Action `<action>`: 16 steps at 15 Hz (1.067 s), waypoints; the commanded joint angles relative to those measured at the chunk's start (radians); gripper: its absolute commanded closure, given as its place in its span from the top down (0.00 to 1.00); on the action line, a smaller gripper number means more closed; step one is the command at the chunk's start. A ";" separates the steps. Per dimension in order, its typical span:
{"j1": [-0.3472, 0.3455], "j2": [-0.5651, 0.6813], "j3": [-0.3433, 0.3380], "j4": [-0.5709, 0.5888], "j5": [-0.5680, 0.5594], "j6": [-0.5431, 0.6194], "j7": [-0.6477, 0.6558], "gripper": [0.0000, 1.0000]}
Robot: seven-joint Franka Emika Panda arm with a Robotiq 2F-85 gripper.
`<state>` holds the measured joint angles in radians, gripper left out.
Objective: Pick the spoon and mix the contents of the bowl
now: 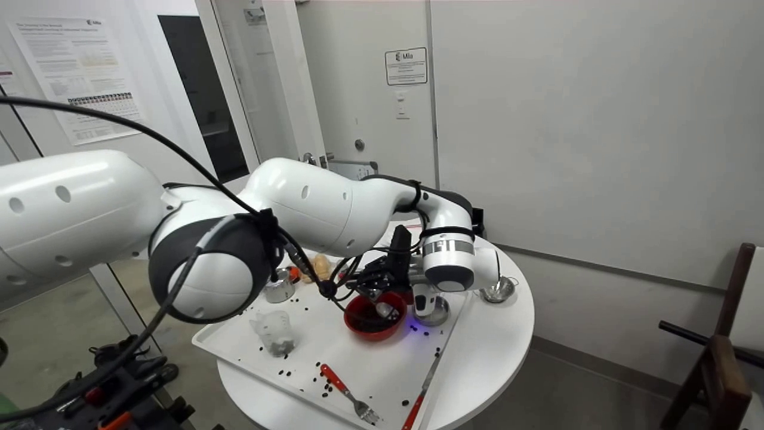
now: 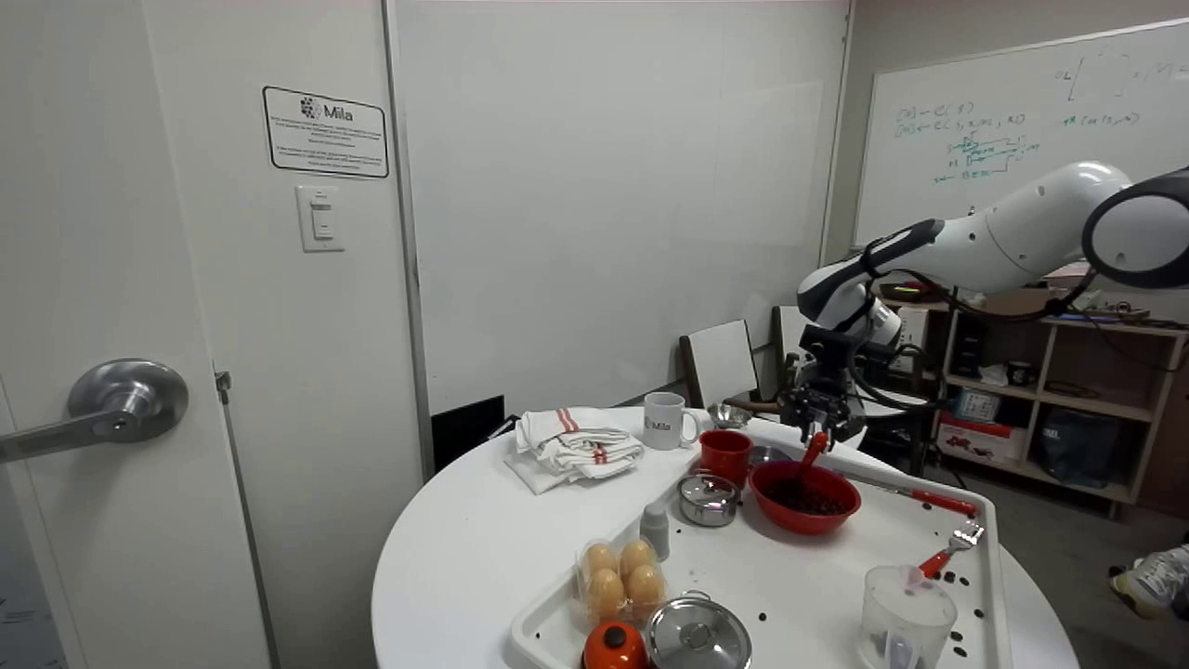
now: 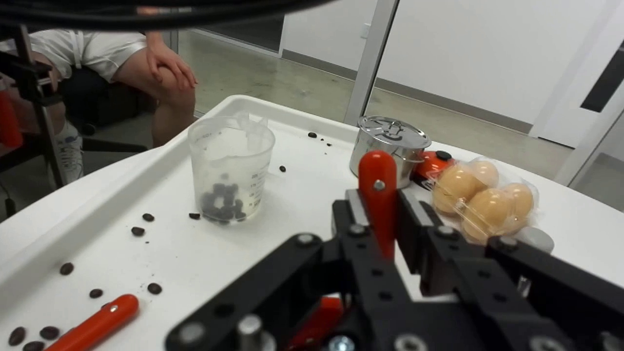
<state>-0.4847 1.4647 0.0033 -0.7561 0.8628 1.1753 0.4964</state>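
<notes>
My gripper (image 3: 385, 209) is shut on the red handle of the spoon (image 3: 378, 170), whose rounded end sticks up between the fingers. An exterior view shows the red bowl (image 2: 804, 524) on the tray with dark beans (image 2: 806, 503) inside. There the spoon's handle (image 2: 816, 448) slants down from the gripper (image 2: 821, 431) into the bowl. A shiny pale piece, seemingly the spoon's head (image 1: 387, 310), shows inside the bowl (image 1: 374, 335) in an exterior view. From the wrist, the spoon's lower part is hidden behind the gripper; whether the red patch below is the bowl, I cannot tell.
On the white tray (image 3: 234, 104) stand a measuring cup (image 3: 229, 170) with some beans, a lidded steel pot (image 3: 390, 146) and packed eggs (image 3: 482, 200). A fork (image 1: 346, 391) and knife (image 1: 425, 388) lie near its edge. A red mug (image 2: 725, 453) is close beside the bowl.
</notes>
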 commanded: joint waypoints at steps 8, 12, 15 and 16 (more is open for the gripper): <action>-0.048 0.007 -0.015 -0.125 -0.001 -0.042 -0.027 0.07; 0.005 0.011 -0.021 -0.122 -0.018 -0.107 -0.032 0.07; 0.049 0.010 -0.022 -0.093 -0.020 -0.116 -0.017 0.07; 0.061 0.009 -0.022 -0.082 -0.017 -0.113 -0.008 0.07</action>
<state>-0.4612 1.4740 -0.0052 -0.8766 0.8555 1.0834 0.4834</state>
